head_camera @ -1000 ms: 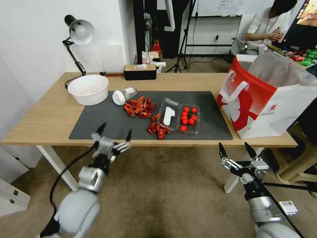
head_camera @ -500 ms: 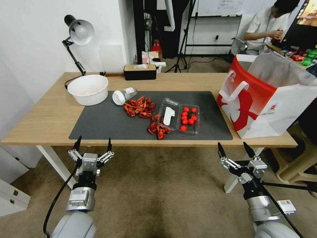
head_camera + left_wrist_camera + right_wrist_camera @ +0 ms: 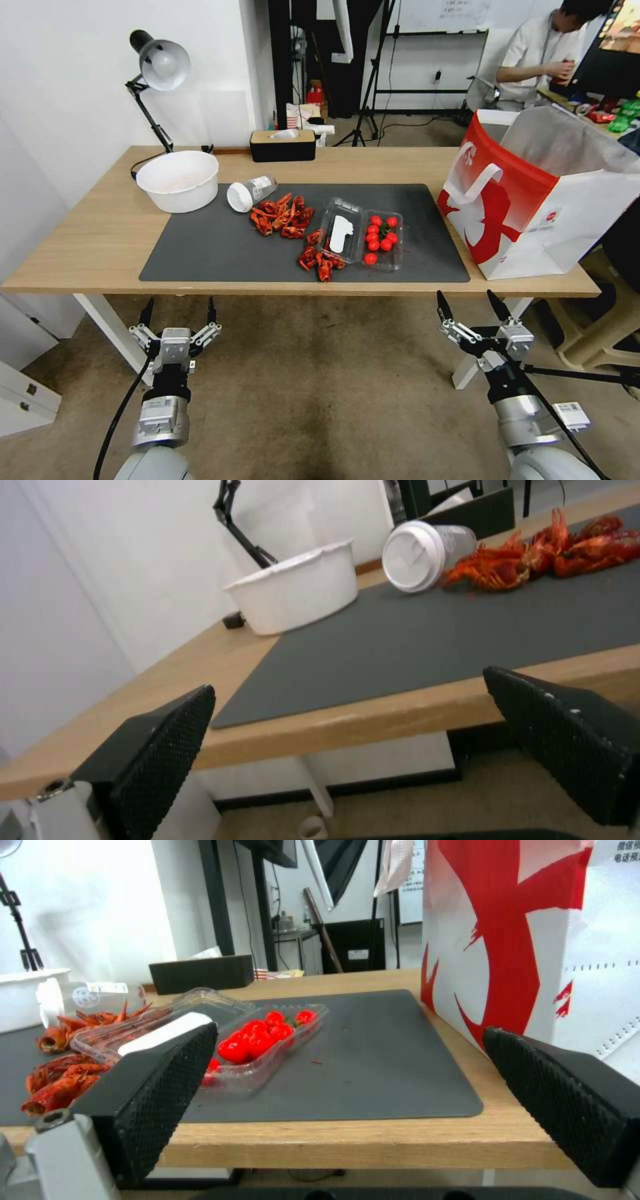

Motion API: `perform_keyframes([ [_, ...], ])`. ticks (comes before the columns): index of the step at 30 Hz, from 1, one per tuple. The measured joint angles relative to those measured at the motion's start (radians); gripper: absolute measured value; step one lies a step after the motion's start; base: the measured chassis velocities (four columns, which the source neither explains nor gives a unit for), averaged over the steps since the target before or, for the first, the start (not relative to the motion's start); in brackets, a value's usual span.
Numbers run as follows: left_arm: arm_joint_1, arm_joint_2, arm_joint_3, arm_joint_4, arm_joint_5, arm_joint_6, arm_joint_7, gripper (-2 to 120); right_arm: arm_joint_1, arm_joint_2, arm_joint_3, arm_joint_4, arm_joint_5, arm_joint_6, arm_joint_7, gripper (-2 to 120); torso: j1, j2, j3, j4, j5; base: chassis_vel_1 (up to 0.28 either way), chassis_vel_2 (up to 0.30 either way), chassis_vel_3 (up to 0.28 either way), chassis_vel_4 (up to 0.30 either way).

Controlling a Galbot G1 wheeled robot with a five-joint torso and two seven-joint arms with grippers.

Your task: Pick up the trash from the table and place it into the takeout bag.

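Observation:
Trash lies on the dark mat (image 3: 220,247) of the table (image 3: 93,233): a clear white-lidded cup (image 3: 250,193) on its side, two heaps of red crayfish shells (image 3: 283,217), and an open clear box (image 3: 363,233) holding small red tomatoes. At the table's right end stands the red-and-white takeout bag (image 3: 527,213), upright with its mouth open. My left gripper (image 3: 179,308) is held open and empty before the table's front edge, slightly above its top, in front of the mat's left corner. Before the table's right end, my right gripper (image 3: 465,301) is open too. The left wrist view shows the cup (image 3: 423,552) beside the shells (image 3: 533,560).
A white bowl (image 3: 178,180) sits at the mat's back left corner, with a desk lamp (image 3: 160,63) behind it. A dark tissue box (image 3: 283,145) stands at the table's far edge. White table legs (image 3: 110,327) stand near both grippers. Carpet floor lies below.
My left gripper has drawn back from over the table's front edge to before it, sunk a little and swung to point straight ahead. My right gripper has sunk slightly. The things on the table have not moved.

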Motion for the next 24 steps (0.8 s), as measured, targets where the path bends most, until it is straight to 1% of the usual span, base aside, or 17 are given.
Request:
perform_keyframes([
  [11, 0.0, 0.003, 0.002, 0.012, -0.013, 0.004, 0.005, 100, 0.005, 0.005, -0.002, -0.004, 0.001, -0.001, 0.003, 100, 0.0, 0.0, 0.0, 0.0, 0.0, 0.0, 0.0, 0.0, 0.0],
  [24, -0.01, 0.016, -0.001, 0.0, -0.043, 0.019, 0.005, 100, 0.006, 0.008, -0.002, -0.005, 0.0, -0.007, 0.005, 100, 0.0, 0.0, 0.0, 0.0002, -0.0001, 0.0, 0.0, 0.0, 0.0],
])
